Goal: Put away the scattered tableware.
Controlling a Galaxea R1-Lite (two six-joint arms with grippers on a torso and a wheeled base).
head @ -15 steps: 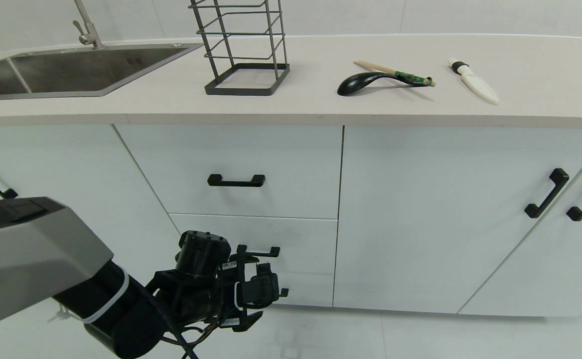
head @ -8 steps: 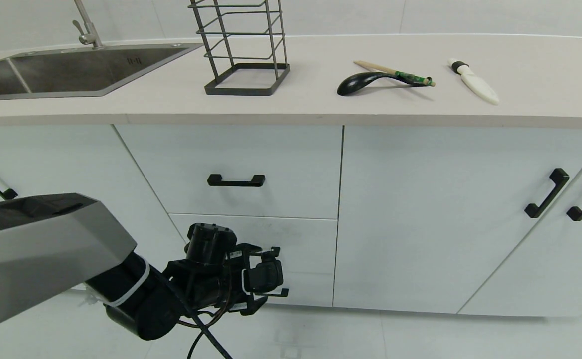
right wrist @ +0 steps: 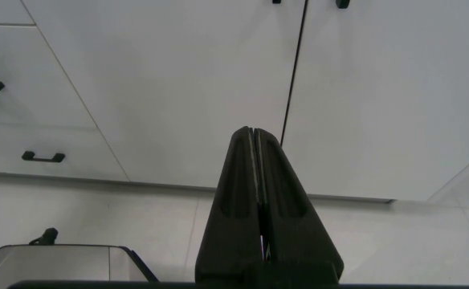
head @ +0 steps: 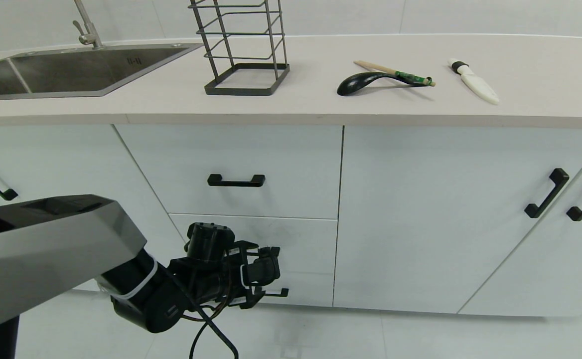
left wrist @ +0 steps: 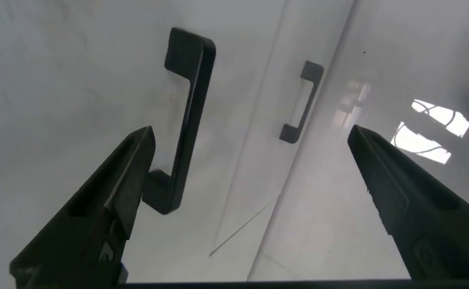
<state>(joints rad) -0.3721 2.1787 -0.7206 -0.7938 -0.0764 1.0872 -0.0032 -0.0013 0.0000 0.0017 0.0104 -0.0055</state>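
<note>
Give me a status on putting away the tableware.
Nothing is put away yet: the black spoon, chopsticks and white knife lie on the counter. In hand: the left claw is open at the lower drawer handle, not closed on it. Left: likely opening that drawer, then moving all three pieces.

Matt pale bench [head: 321, 107], brushed steel sink [head: 72, 70], glossy floor tiles [head: 370, 334].
The rack [head: 241, 90] is thin dark metal wire with a matt finish. The spoon [head: 353, 85] is glossy black, the chopsticks [head: 385, 70] are bare wood with a green patterned end, and the knife [head: 475, 86] is smooth, white and plastic-looking with a black band. The cabinet fronts [head: 420, 209] are smooth satin white, with a matt black handle [head: 235, 180]. The left tool [left wrist: 250, 136] and right tool [right wrist: 254, 132] look like matt black plastic.
</note>
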